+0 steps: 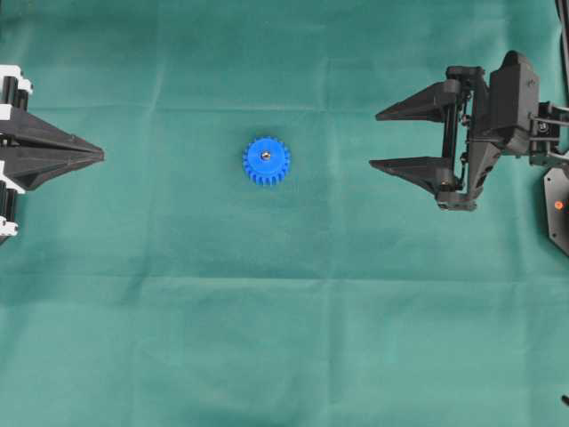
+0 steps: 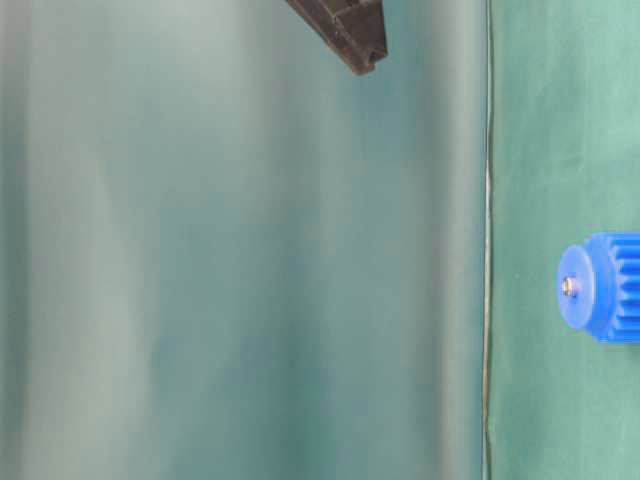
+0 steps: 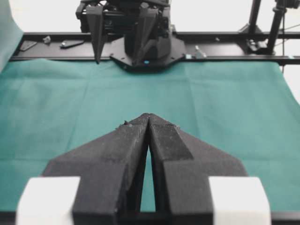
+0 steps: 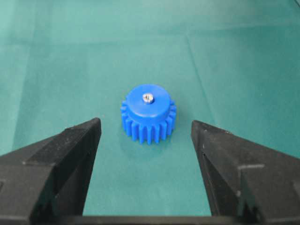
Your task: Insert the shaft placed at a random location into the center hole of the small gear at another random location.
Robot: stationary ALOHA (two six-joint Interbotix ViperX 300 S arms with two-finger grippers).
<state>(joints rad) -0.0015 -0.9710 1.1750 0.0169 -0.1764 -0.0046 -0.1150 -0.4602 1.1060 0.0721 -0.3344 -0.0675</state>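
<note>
The blue small gear [image 1: 266,161] lies flat on the green cloth near the middle, hub up. The shaft [image 1: 265,157] stands in its center hole; only its shiny round end shows, and the hole itself is filled and hidden. Gear [image 4: 148,113] and shaft end [image 4: 148,97] also show in the right wrist view, and at the right edge of the table-level view [image 2: 600,287]. My right gripper [image 1: 373,139] is open and empty, well to the right of the gear. My left gripper [image 1: 101,155] is shut and empty at the far left.
The right arm's body [image 1: 502,107] and its black base plate [image 1: 558,209] fill the right edge. The left arm's mount [image 1: 11,151] sits at the left edge. A black frame rail [image 3: 150,58] runs along the cloth's far edge in the left wrist view.
</note>
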